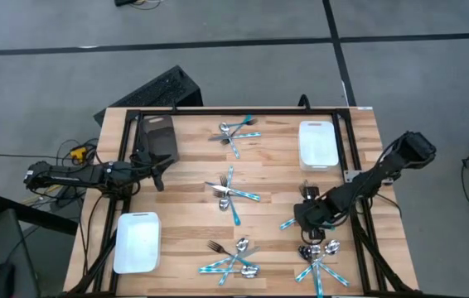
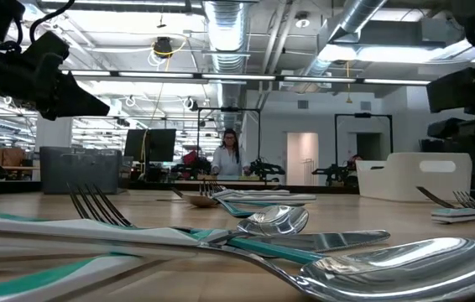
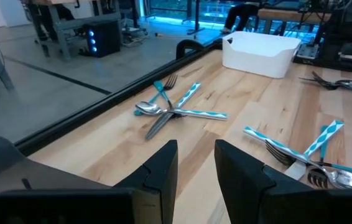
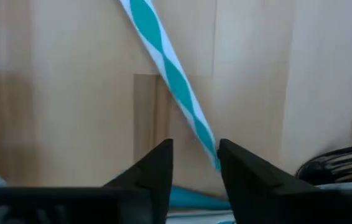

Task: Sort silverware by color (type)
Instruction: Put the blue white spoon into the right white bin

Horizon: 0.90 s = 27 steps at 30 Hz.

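The teal-and-white striped handle (image 4: 171, 78) lay flat on the tabletop (image 1: 185, 199) straight ahead of the right gripper (image 4: 194, 163), its long axis slanting across the gap between the fingers, with the near end just reaching that gap. The fingers stood apart with the handle's tip between them, not visibly pinched, so the piece looked set down or not yet gripped; from above, that gripper (image 1: 307, 217) hung low over the tabletop beside a short teal piece (image 1: 288, 222). The right arm was plainly the nearer one; a grasp would likely call for turning the fingers square to the slanted handle. The rest of the silverware lay in four loose clusters: one at the far edge (image 1: 236, 132), one in the middle (image 1: 230, 194), one at the near edge (image 1: 233, 258), and one near the right gripper. Each mixed shiny metal pieces with teal-handled ones, but they overlapped too much for me to count forks, spoons and knives. There were three bins: a white bin (image 1: 318, 143) at the far right, a second white bin (image 1: 137, 241) at the near left, and one dark bin (image 1: 159, 136) at the far left. The left gripper (image 1: 157, 170) waited beside the dark bin, its fingers (image 3: 163, 168) partly open and holding nothing.
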Each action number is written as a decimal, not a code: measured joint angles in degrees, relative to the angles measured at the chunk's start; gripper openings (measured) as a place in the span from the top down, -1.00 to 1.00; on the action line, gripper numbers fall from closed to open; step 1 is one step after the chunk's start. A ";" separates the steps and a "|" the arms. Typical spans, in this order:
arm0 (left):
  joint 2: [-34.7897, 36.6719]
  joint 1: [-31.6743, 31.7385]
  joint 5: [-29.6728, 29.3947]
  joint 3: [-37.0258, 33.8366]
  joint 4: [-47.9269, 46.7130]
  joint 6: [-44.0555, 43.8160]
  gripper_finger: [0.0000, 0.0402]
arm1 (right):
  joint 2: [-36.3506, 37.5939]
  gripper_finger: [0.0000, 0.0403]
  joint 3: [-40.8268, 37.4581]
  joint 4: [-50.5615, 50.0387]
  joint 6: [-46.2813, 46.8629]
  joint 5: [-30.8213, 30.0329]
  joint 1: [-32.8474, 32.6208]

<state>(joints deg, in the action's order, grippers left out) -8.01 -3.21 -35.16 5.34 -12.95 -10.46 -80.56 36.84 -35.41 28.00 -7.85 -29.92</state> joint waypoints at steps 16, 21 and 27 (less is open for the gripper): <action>0.00 -0.02 0.46 0.02 -0.37 -3.11 0.52 | -1.07 0.73 -0.15 0.39 0.07 0.57 2.66; 0.01 -0.02 0.46 0.02 -0.44 -3.76 0.52 | 0.51 0.84 2.40 -0.96 0.51 -1.12 4.48; 0.00 -0.02 0.49 0.02 -0.46 -4.18 0.52 | 5.37 0.78 9.48 -3.29 2.57 -9.89 8.57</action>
<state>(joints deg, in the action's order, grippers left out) -8.01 -3.22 -34.67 5.37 -13.41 -14.64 -75.19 46.31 -38.70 30.57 -17.74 -21.35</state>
